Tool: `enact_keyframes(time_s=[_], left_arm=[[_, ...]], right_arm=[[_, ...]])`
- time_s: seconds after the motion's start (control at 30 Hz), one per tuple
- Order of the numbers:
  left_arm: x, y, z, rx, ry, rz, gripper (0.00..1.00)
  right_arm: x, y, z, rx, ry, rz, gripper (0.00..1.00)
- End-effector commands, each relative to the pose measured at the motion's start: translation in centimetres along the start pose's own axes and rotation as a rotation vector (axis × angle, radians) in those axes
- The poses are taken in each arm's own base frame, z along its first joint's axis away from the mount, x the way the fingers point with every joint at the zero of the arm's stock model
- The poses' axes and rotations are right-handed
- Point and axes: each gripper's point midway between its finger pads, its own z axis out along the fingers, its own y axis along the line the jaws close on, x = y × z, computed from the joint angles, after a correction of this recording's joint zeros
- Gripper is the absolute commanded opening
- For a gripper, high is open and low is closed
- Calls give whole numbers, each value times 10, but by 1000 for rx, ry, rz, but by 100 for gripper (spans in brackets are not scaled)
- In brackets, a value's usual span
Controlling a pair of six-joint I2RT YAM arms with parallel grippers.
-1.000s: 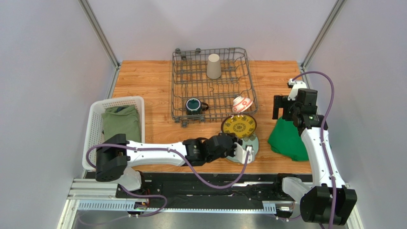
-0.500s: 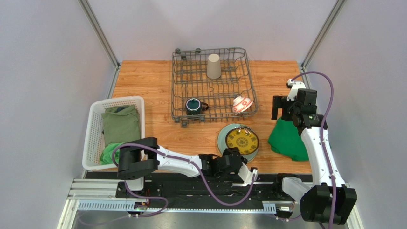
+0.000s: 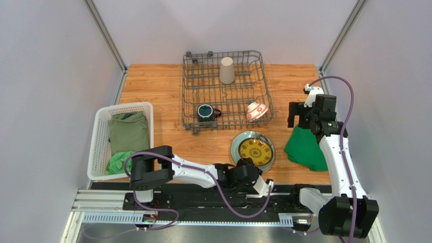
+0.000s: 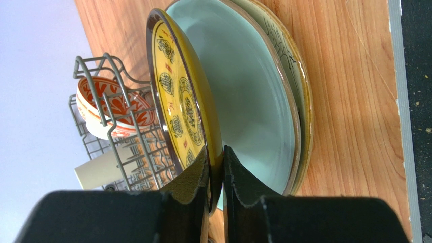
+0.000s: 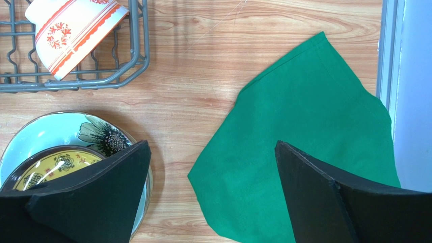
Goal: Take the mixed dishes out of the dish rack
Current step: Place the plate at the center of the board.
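Left jaws are pinching the tilted yellow plate (image 4: 178,104) over the green plate (image 4: 248,96); right jaws are hanging open above the cloth (image 5: 304,136).

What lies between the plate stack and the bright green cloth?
Only bare table separates the plate stack from the green cloth; the right wrist view shows it best.

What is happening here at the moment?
The left gripper holds the yellow plate by its rim, tilted over the green plate, which lies on the cream plate on the table in front of the rack. The mug, bowl and tumbler are in the rack. The right gripper hangs open and empty above the cloth.
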Motion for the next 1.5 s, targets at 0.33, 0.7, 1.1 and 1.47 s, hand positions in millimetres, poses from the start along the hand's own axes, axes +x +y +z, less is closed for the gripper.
enact_keyframes(time_s=[0.33,0.7,1.1,1.47], left_arm=[[-12,6,0,21,-14,-20,27],[-10,-7,-9,138,7,-29,39],[-5,-4,-13,198,20,-71,43],[6,11,-9,170,47,-115,43]], right_arm=[[-16,0,-9,-14,-59,-8,99],[-15,0,-9,-17,-55,-7,99],[-16,1,-10,-22,-58,-7,99],[-14,1,-8,-25,-51,-8,99]])
